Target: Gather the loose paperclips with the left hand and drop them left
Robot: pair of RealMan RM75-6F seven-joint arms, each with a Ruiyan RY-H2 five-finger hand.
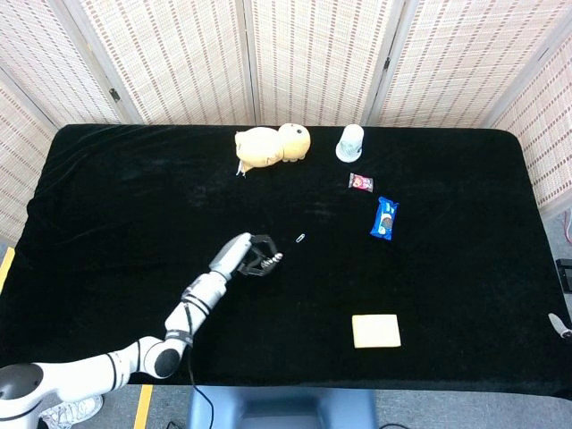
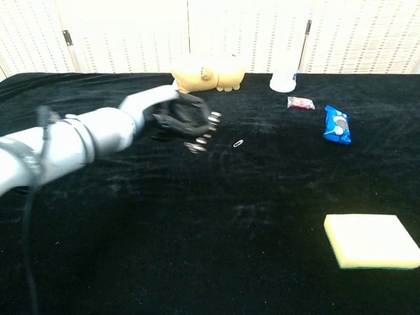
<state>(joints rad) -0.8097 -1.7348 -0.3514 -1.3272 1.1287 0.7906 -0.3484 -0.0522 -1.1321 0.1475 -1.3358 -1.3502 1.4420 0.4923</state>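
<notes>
One small silver paperclip [image 1: 301,238] [image 2: 238,142] lies on the black tablecloth near the middle. My left hand [image 1: 256,257] [image 2: 188,122] hovers just left of it, a short gap away, palm turned toward the clip. Its fingers are curled nearly shut, and I see nothing between them. The white left forearm reaches in from the lower left corner. At the right edge of the head view a pale sliver [image 1: 559,323] looks like part of my right hand; its fingers are hidden.
A yellow plush toy [image 1: 273,145] and a white cup [image 1: 350,143] stand at the back. A small pink packet [image 1: 361,181] and a blue snack pack [image 1: 384,218] lie to the right. A yellow sponge [image 1: 375,331] sits front right. Folding screens close off the back.
</notes>
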